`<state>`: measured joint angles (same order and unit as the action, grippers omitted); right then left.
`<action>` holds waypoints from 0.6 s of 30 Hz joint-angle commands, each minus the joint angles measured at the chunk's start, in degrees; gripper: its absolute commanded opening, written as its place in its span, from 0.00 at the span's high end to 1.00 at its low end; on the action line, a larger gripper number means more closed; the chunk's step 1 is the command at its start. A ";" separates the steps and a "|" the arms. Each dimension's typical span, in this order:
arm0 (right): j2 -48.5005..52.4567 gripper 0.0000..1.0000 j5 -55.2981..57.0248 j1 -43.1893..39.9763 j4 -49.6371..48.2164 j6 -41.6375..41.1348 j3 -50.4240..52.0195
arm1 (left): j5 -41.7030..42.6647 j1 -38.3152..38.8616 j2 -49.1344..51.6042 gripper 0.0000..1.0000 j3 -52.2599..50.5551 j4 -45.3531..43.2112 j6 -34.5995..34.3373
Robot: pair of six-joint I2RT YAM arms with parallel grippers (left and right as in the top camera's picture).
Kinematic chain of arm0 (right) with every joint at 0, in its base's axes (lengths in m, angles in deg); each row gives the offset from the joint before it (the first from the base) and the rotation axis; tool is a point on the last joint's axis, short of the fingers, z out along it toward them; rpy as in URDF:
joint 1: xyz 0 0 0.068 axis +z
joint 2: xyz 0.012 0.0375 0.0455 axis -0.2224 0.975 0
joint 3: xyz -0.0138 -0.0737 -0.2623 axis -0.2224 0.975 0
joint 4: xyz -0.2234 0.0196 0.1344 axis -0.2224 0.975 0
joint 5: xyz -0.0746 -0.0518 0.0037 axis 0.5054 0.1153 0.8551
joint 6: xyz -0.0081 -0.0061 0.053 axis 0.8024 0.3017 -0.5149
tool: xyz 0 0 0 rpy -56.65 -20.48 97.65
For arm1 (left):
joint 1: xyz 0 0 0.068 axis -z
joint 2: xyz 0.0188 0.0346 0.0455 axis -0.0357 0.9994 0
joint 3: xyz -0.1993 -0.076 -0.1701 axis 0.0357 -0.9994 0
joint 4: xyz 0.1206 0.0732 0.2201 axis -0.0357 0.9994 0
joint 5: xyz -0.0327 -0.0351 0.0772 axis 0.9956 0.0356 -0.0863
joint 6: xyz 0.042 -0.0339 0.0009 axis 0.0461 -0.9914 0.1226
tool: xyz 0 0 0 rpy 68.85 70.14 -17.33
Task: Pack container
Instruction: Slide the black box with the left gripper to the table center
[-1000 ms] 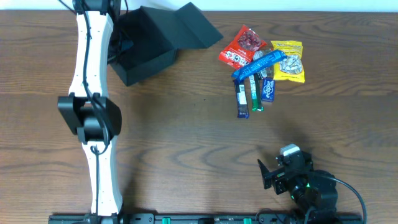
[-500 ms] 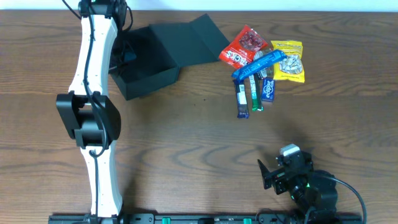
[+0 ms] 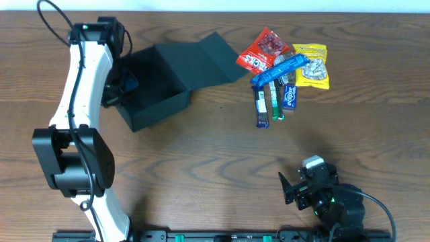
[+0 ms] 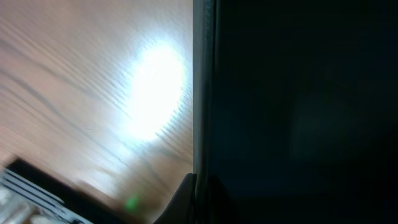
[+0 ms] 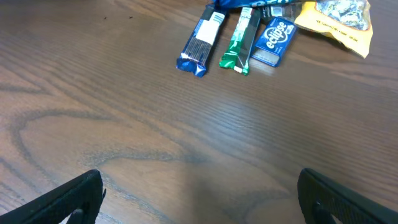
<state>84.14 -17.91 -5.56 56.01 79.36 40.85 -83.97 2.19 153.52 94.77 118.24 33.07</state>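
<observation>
Since half a second ago the box (image 3: 156, 91) has swung round and slid toward the near left. Its lid (image 3: 216, 57), which stood half raised a second ago, now lies folded back toward the far right. My left arm (image 3: 77, 114) has swept left with it, and its elbow now sits low on the left side of the table (image 3: 201, 154).

I see the left claw (image 3: 121, 82) at the rim of the box's left wall, but the arm covers most of it from above. My left wrist view gives me only the dark box (image 4: 298, 112) filling the right half, its edge running straight up the middle, and glare on the table (image 4: 93, 93) beside it. That claw is clamped on the wall.

The box stands open on the far left part of the table, its inside dark.

My right claw (image 3: 290, 188) (image 5: 199, 196) sits at the near right, fingers spread wide with bare wood between them.

A cluster of snacks lies at the far right:
- a red packet (image 3: 263, 50) just beside the lid's right edge
- a yellow bag (image 3: 312, 66) (image 5: 339, 18) furthest right
- a long blue bar (image 3: 281, 69) slanting across the middle
- below it a dark blue bar (image 3: 261, 107) (image 5: 201, 43), a green stick (image 3: 277, 101) (image 5: 241, 37) and a blue gum pack (image 3: 289, 95) (image 5: 273, 34), side by side and well apart from my right claw
</observation>
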 commanded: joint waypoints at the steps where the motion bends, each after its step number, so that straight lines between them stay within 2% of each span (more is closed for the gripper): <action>1: -0.31 0.01 0.35 -0.42 0.04 -0.61 0.20 | 6.47 0.35 -1.05 0.94 -4.81 -1.97 -8.46; 4: -0.31 0.01 0.35 -0.42 0.04 -0.63 0.20 | 9.88 0.37 -1.77 0.94 -9.60 -5.90 -14.97; 9: -0.31 0.01 0.35 -0.42 0.04 -0.63 0.20 | 9.40 0.46 -6.67 0.94 -16.92 -13.27 -24.83; 12: -0.31 0.01 0.35 -0.42 0.04 -0.63 0.20 | 8.22 1.11 -9.46 0.94 -19.52 -14.34 -32.48; 18: -0.31 0.01 0.35 -0.42 0.04 -0.63 0.20 | 8.57 8.37 -10.23 0.94 -20.63 -15.93 -43.28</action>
<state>84.14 -17.91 -5.56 56.01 79.36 40.85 -75.45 7.33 144.25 74.23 103.29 -3.52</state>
